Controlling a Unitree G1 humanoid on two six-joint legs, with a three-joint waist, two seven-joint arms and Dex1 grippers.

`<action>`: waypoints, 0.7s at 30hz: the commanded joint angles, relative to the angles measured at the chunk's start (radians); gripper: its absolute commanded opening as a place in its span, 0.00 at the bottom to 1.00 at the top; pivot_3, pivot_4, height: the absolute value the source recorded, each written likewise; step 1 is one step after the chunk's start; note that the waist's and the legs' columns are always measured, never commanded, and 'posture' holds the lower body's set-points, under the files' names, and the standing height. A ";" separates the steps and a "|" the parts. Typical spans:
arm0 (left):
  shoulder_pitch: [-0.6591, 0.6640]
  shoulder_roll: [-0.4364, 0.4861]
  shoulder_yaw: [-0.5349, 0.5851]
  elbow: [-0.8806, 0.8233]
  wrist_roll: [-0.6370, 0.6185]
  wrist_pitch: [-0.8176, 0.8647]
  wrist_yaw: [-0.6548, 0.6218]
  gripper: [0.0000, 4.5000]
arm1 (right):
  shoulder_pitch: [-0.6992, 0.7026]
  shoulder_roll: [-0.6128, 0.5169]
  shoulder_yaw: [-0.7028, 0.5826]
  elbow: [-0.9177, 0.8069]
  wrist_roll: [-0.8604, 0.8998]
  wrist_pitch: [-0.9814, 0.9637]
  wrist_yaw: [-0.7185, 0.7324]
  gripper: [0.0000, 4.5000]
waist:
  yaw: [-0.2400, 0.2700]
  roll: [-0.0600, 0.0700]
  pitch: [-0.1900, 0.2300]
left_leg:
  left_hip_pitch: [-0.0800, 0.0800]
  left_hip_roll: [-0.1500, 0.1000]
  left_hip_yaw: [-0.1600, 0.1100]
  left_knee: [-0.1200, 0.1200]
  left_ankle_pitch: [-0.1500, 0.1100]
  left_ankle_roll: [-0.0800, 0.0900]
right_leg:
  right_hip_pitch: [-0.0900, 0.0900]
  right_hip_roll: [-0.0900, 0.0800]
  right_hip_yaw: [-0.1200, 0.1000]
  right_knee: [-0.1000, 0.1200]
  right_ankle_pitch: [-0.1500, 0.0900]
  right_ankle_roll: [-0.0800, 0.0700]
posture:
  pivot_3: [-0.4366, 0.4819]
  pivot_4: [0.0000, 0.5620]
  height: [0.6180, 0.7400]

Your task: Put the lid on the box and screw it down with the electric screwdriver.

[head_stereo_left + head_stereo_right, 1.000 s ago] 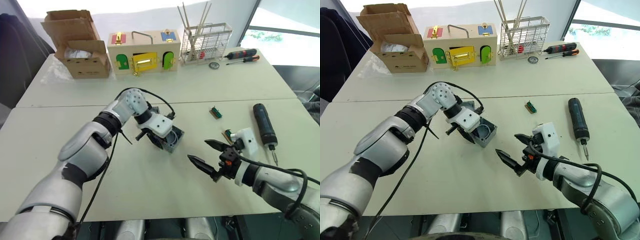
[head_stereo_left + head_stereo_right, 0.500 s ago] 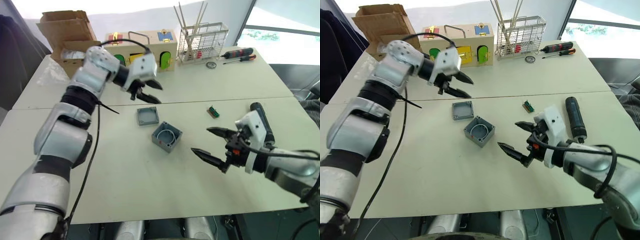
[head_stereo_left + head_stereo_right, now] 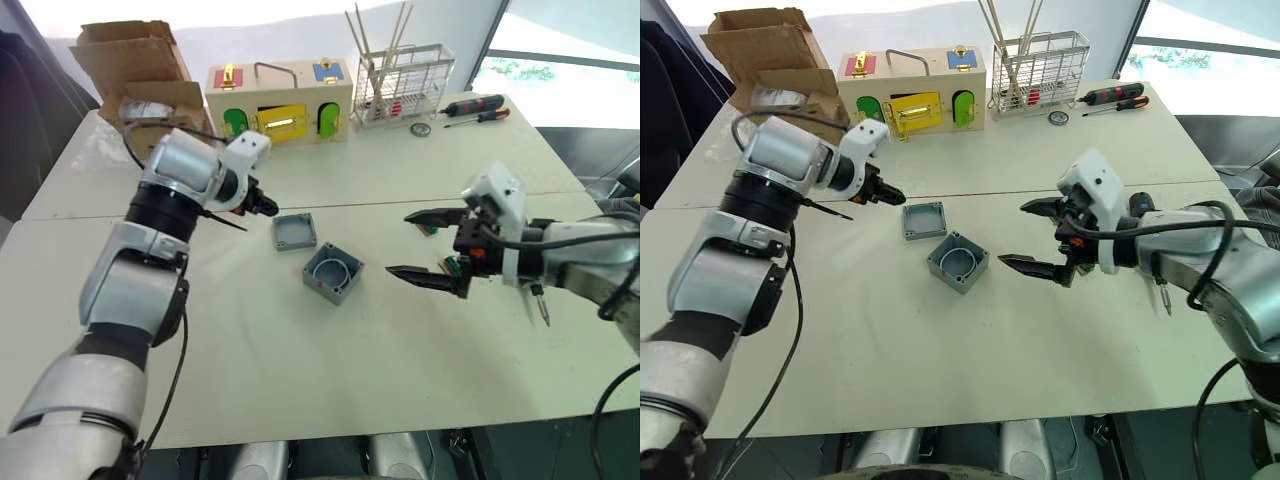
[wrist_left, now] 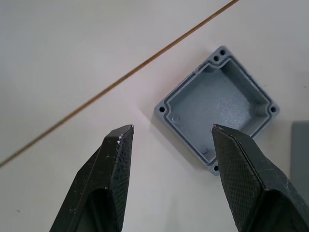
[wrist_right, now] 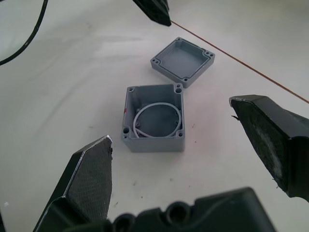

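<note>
one grey lid (image 3: 924, 220), one grey box (image 3: 958, 262), two hand screwdrivers (image 3: 1116, 97), one cardboard box (image 3: 770, 68), one wooden box (image 3: 915, 89), one wire rack (image 3: 1038, 72)

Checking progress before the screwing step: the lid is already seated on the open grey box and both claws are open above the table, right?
Not quite. The lid is not on the box; the right wrist view shows it lying hollow side up on the table beside the box, which is uncovered with white wire inside. The rest holds: the left claw and right claw are both open above the table.
</note>
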 commanded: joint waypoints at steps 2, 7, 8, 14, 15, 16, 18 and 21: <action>-0.018 -0.059 0.047 0.085 -0.006 -0.008 0.084 0.58 | -0.016 0.027 0.003 -0.035 -0.041 -0.010 -0.005 1.00 | 0.000 0.000 0.000 | -0.002 -0.001 0.000 0.000 0.000 -0.001 | -0.001 0.000 0.000 0.000 0.000 0.000 | 0.48 0.27 0.95; -0.014 -0.125 0.054 0.165 -0.007 -0.078 0.122 0.58 | 0.007 0.051 -0.029 -0.077 -0.033 0.029 -0.039 1.00 | 0.002 0.000 0.000 | -0.009 -0.002 0.000 0.001 0.002 -0.004 | -0.008 -0.002 0.000 0.000 0.001 0.000 | 0.48 0.27 0.95; -0.012 -0.138 0.053 0.186 -0.004 -0.102 0.126 0.58 | 0.012 0.055 -0.036 -0.086 -0.030 0.037 -0.048 1.00 | 0.005 0.000 -0.001 | -0.009 -0.002 0.000 0.001 0.002 -0.004 | -0.008 -0.003 0.000 0.000 0.001 0.000 | 0.48 0.27 0.95; -0.002 -0.172 0.022 0.236 0.025 -0.168 0.117 0.28 | 0.036 0.075 -0.077 -0.127 -0.019 0.078 -0.087 1.00 | 0.033 0.001 -0.002 | -0.007 -0.003 -0.001 0.002 0.004 -0.007 | -0.006 -0.003 -0.001 0.001 0.001 -0.001 | 0.48 0.27 0.95; -0.002 -0.175 0.021 0.239 0.027 -0.170 0.114 0.17 | 0.040 0.078 -0.084 -0.132 -0.017 0.082 -0.092 1.00 | 0.035 0.001 -0.002 | -0.007 -0.004 -0.001 0.002 0.004 -0.007 | -0.006 -0.003 -0.001 0.000 0.001 -0.001 | 0.48 0.27 0.95; -0.004 -0.179 0.023 0.242 0.028 -0.169 0.114 0.06 | 0.044 0.082 -0.092 -0.136 -0.015 0.087 -0.098 1.00 | 0.038 0.001 -0.002 | -0.007 -0.004 -0.001 0.002 0.004 -0.007 | -0.006 -0.003 -0.001 0.000 0.001 -0.001 | 0.48 0.27 0.95; -0.007 -0.185 0.032 0.250 0.029 -0.175 0.121 0.01 | 0.052 0.087 -0.108 -0.143 -0.011 0.095 -0.109 1.00 | 0.045 0.001 -0.002 | -0.007 -0.004 -0.001 0.002 0.004 -0.007 | -0.006 -0.003 -0.001 0.000 0.001 -0.001 | 0.48 0.27 0.95; -0.009 -0.188 0.060 0.250 0.021 -0.190 0.142 0.01 | 0.061 0.095 -0.134 -0.140 -0.005 0.097 -0.119 1.00 | 0.047 0.001 -0.002 | -0.007 -0.005 -0.001 0.002 0.004 -0.007 | -0.006 -0.003 -0.001 0.001 0.001 -0.001 | 0.48 0.27 0.95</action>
